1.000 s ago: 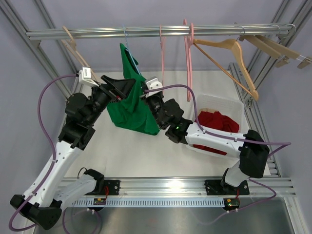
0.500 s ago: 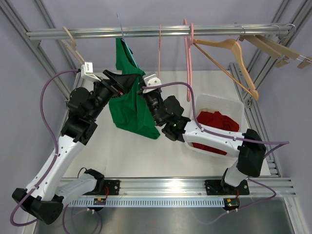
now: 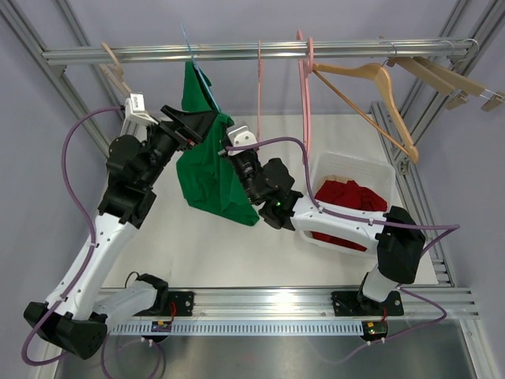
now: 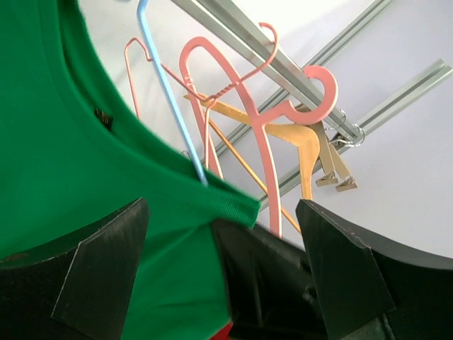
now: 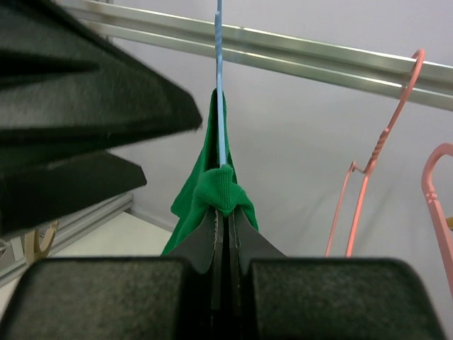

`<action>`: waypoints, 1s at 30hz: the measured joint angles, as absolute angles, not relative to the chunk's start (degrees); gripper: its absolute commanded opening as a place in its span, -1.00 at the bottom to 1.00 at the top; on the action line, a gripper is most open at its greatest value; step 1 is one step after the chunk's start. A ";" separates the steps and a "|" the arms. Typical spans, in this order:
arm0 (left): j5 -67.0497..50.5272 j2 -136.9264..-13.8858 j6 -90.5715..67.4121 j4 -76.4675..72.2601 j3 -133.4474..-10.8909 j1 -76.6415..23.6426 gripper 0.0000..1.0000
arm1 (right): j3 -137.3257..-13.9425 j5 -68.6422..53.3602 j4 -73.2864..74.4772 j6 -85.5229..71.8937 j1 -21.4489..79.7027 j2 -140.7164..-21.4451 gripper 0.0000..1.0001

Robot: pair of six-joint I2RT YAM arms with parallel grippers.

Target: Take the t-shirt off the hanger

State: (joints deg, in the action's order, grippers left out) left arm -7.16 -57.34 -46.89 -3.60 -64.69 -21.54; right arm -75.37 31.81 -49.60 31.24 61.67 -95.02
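Hanging on its blue hanger (image 5: 220, 85) up at the rail (image 3: 260, 50), the green t-shirt (image 3: 211, 178) is not off yet. It droops in a bunched drape above the counter (image 3: 197, 245), collar end high and hem low. The right tool (image 5: 228, 218) is clenched on a small fold of the green cloth, right where the hanger's wire meets it. To me that looks like a pinch at the shoulder or neck edge, taken so the fabric can be drawn along and off the wire with the hook left on the rail. The left tool (image 4: 219, 212) stands released, its two fingers spread wide on either side of the collar rim and touching nothing that I can make out. I'd guess it is placed there either to steady the hanger or to take the other side of the neck. Near the shirt hang bare pink hangers (image 3: 304, 95), and further along the rail a wooden hanger (image 3: 371, 87). Under those, a white bin (image 3: 383, 175) holds a red garment (image 3: 351, 197), and that is likely where the shirt is meant to end up.
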 measured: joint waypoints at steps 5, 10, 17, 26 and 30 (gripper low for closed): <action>-8.45 -60.45 -48.16 -4.08 -66.87 -19.70 0.80 | -74.04 31.40 -50.39 31.24 61.67 -94.83 -1.00; -9.54 -63.75 -49.65 -4.43 -69.45 -17.56 0.80 | -69.73 30.85 -52.99 31.29 62.13 -92.25 -1.00; -11.57 -66.41 -51.55 -5.93 -70.81 -17.17 0.79 | -65.60 30.92 -56.38 32.32 64.93 -89.69 -1.00; -14.00 -66.32 -54.24 -10.44 -68.77 -17.17 0.03 | -60.47 32.62 -60.05 32.80 67.59 -87.92 -1.00; -14.55 -65.60 -54.78 -10.92 -66.04 -17.17 -0.20 | -59.53 33.69 -60.80 32.77 68.34 -87.92 -1.00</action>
